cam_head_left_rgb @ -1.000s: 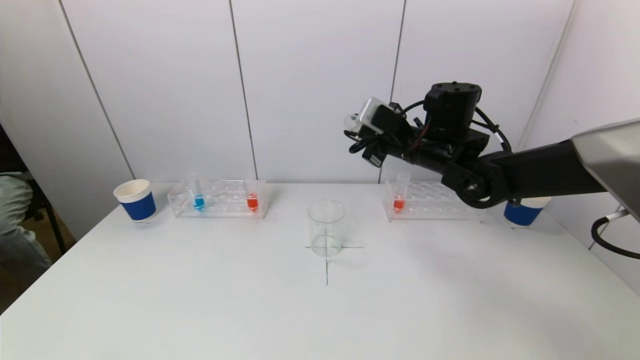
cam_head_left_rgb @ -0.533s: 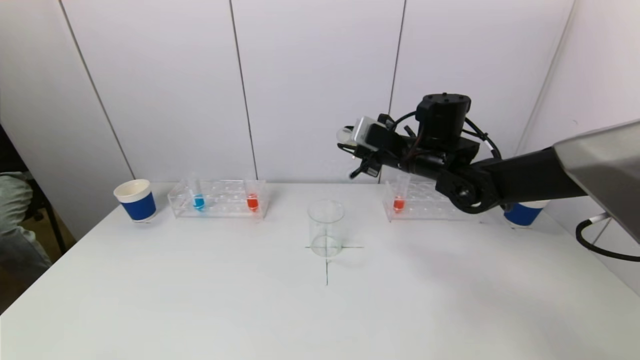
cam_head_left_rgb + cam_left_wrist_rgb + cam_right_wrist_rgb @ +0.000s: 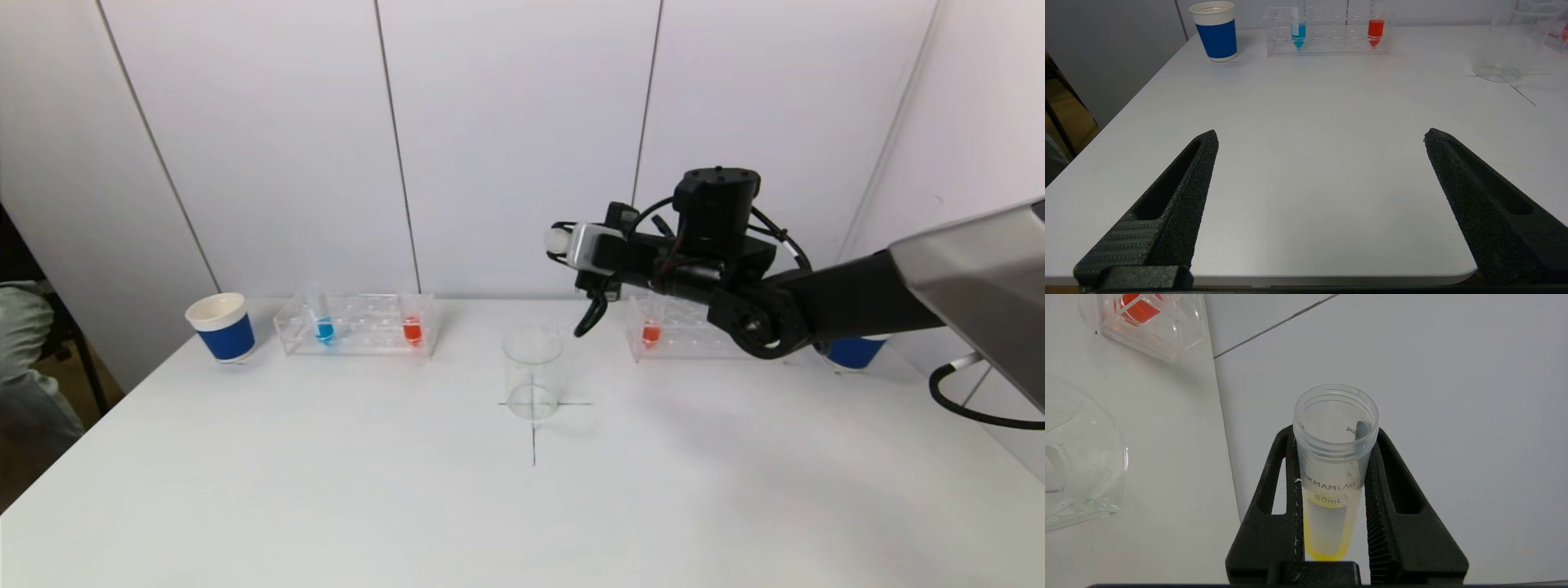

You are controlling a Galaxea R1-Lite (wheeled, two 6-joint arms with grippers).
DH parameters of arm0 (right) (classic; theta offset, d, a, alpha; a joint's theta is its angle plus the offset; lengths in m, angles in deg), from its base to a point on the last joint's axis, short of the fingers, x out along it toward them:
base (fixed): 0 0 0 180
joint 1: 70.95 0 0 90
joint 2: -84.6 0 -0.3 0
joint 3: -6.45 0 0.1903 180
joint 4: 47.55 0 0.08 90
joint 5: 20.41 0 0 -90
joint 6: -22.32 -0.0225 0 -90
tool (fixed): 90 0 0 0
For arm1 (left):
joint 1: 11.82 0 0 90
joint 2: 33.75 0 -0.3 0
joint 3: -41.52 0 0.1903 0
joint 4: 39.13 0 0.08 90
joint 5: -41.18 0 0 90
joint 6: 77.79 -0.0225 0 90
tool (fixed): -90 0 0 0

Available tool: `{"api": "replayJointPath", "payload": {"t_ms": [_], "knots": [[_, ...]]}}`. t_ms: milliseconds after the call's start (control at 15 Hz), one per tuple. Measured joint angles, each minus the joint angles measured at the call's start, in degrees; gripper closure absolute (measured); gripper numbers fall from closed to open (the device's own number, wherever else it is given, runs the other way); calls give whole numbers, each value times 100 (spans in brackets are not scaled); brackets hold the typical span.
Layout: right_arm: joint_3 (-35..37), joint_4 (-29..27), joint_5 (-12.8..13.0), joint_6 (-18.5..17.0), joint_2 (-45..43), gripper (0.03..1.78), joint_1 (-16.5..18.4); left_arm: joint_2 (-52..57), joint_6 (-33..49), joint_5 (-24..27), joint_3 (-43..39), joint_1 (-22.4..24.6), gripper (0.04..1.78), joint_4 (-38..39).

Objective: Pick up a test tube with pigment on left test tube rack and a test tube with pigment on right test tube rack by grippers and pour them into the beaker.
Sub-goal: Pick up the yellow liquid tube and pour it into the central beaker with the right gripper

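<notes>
yellow-pigment tube [image 3: 1333, 465] being pinched between right gripper [image 3: 1331, 473] fingers, held tilted above beaker [image 3: 532, 371]. left gripper [image 3: 1321, 136] being kept well above worktop [image 3: 326, 490] height, fingers spread.

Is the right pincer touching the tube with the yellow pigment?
Touching. The right wrist view shows the right pincer shut on the yellow test tube, both fingers pressed against its sides.

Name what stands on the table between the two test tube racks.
In the head view, only the empty beaker stands between the left rack and right rack.
</notes>
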Motion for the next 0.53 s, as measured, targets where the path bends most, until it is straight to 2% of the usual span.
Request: {"api": "replayJointPath", "payload": {"t_ms": [533], "knots": [[397, 413, -24, 496, 79, 133, -141, 0, -2, 0, 0, 0, 6, -2]]}}
